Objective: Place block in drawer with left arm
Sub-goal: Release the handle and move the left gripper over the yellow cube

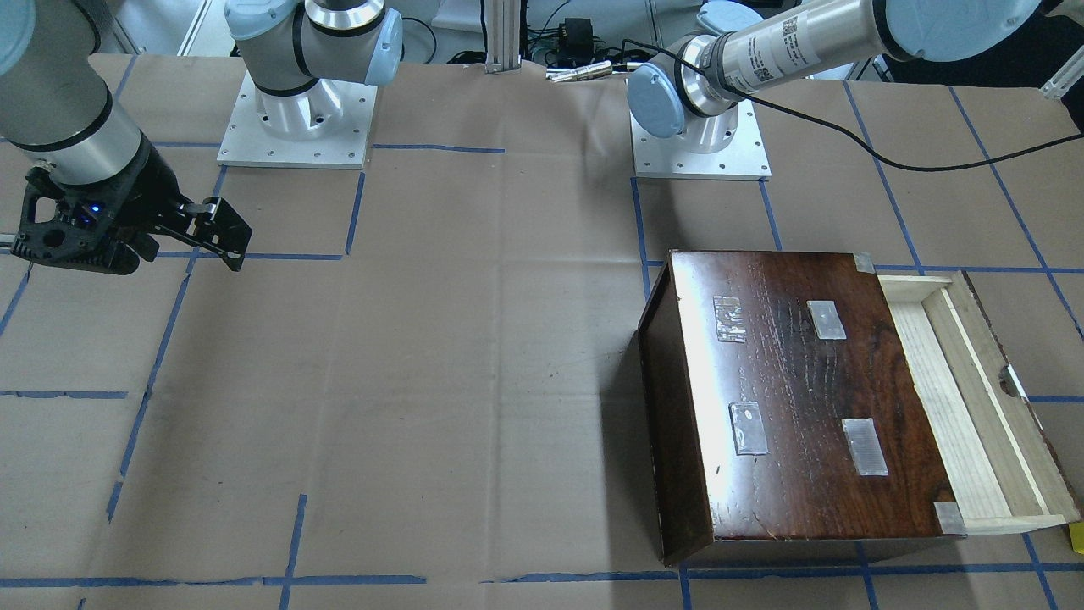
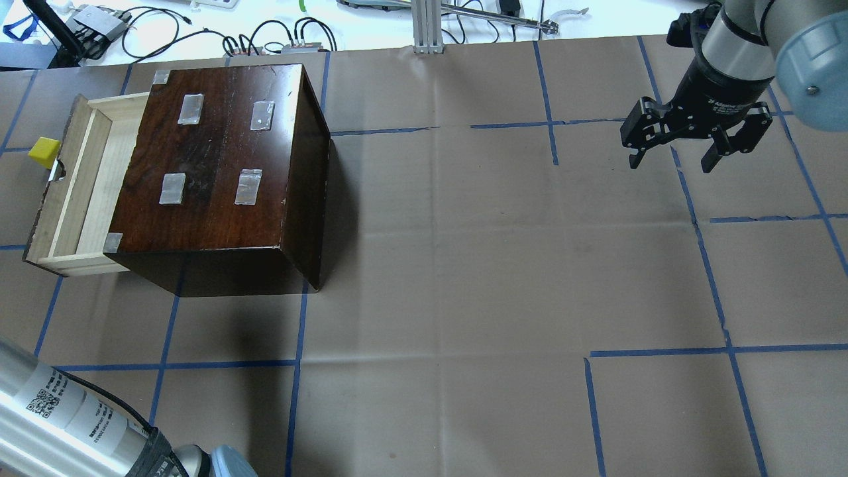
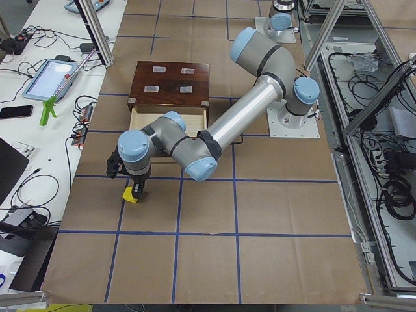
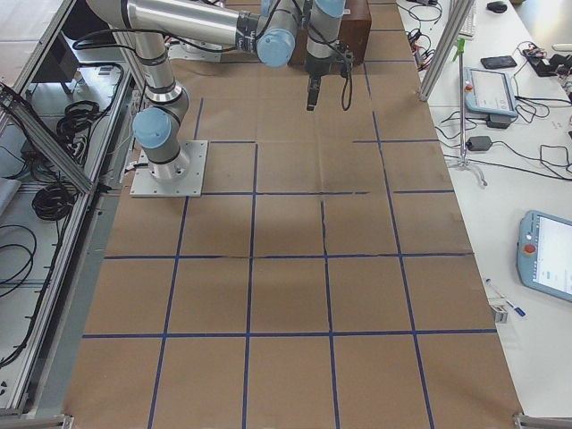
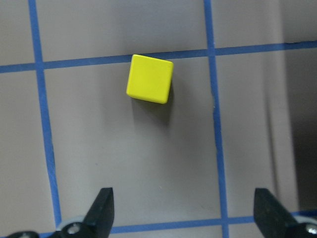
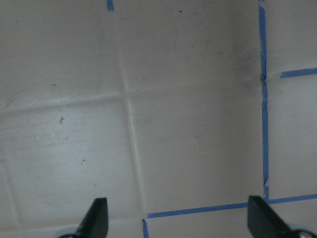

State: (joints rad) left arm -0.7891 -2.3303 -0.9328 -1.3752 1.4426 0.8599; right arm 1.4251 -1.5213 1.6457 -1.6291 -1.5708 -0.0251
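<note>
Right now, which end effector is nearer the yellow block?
Left. The left end effector hangs open well above the block; the right end effector is far across the table from it.

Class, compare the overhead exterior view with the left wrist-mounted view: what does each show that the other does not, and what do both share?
Only the overhead exterior view shows the wooden box, its drawer pulled open, and the right gripper, open above the table's other side. Only the left wrist-mounted view shows the left gripper, open, with its fingertips wide apart. Both show the yellow block lying on brown paper, not held by either gripper.
</note>
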